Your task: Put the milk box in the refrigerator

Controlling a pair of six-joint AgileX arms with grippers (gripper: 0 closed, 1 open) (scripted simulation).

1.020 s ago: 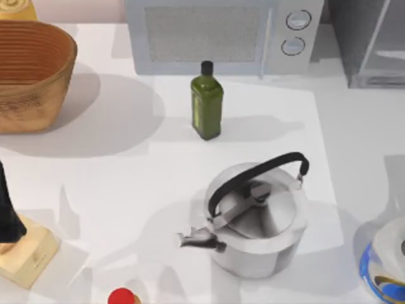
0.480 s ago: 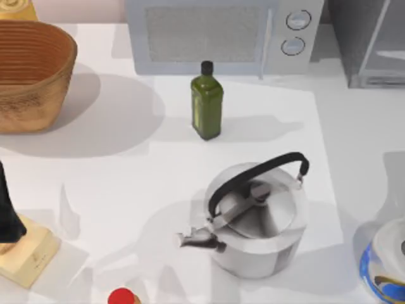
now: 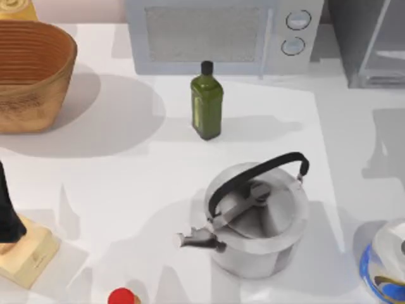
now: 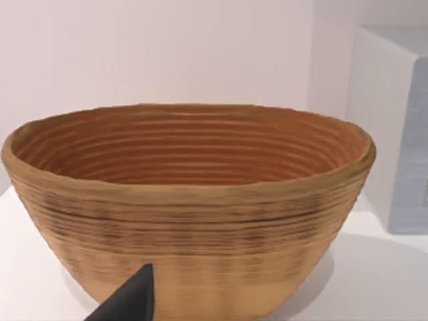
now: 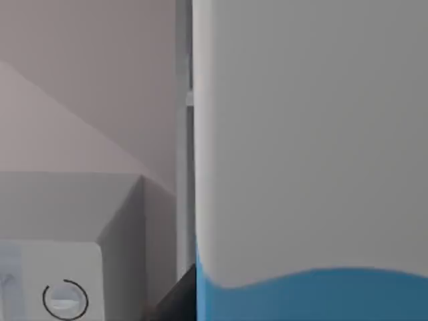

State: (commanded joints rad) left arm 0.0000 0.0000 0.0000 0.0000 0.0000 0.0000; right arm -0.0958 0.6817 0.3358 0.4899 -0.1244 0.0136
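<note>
The milk box (image 5: 307,167) looms very close in the right wrist view, white above and light blue at the lower edge. A dark fingertip (image 5: 172,302) of my right gripper lies against its side. Past the carton runs a grey upright edge (image 5: 182,134), apparently the refrigerator's, though I cannot be sure. In the top view the refrigerator (image 3: 367,38) stands at the table's back right corner with its thin-framed door ajar. In the left wrist view a dark fingertip (image 4: 130,301) of my left gripper points at a woven basket (image 4: 187,200).
A grey microwave (image 3: 221,35) stands at the back, a green bottle (image 3: 207,104) in front of it. A steel kettle (image 3: 256,218) sits mid-table. The basket (image 3: 31,76) is back left, a blue-white ceramic piece (image 3: 386,266) front right, a wooden block (image 3: 25,253) front left.
The shadow on the right side of the table has slid toward the back, nearer the refrigerator. Nothing standing on the table has moved.
</note>
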